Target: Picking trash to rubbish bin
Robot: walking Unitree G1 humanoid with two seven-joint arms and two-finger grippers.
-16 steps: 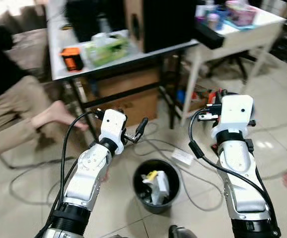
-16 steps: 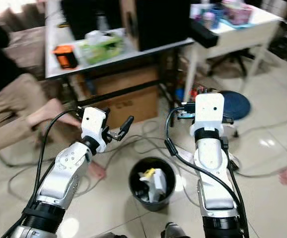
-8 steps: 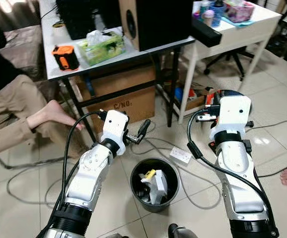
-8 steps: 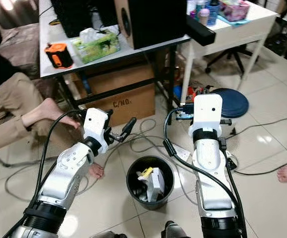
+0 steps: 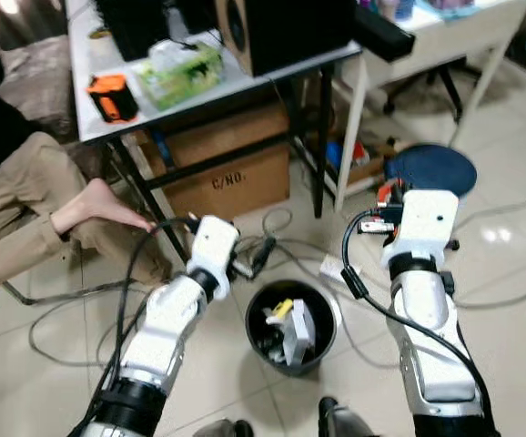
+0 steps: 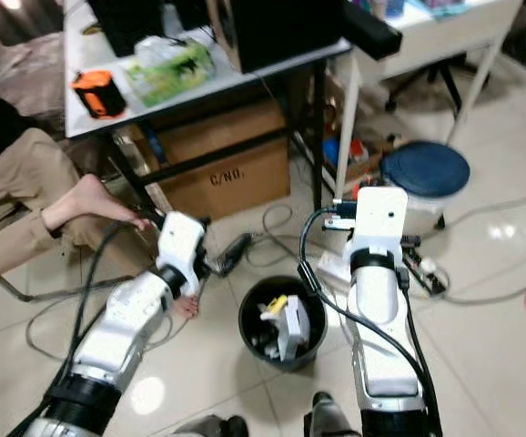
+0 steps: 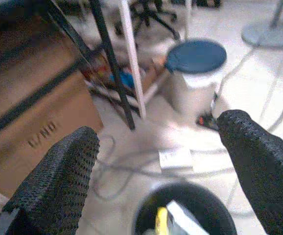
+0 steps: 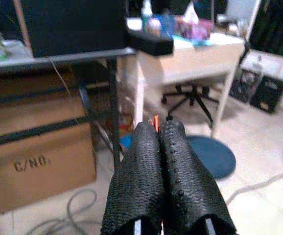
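Below and between the two arms stood the bin (image 5: 290, 326), already holding scraps. Nearer it was the left gripper (image 5: 256, 259), its fingers (image 7: 58, 181) spread wide and empty, the bin just beside it. Beyond the bin lay a white power socket (image 5: 333, 268). The right gripper (image 8: 163, 196) was pressed closed, holding a small orange-red item.

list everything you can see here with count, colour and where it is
rubbish bin: 1, black, on floor between the arms, trash inside
cardboard box: 1, brown, under grey table
tape measure: 1, orange, on grey table
tissue box: 1, green, on grey table
white bin: 1, blue top, right of white table leg
cables: several, grey, on floor
person's foot: 1, bare, at left
left gripper: jaws open, beside the bin
right gripper: jaws shut on a small orange-red item
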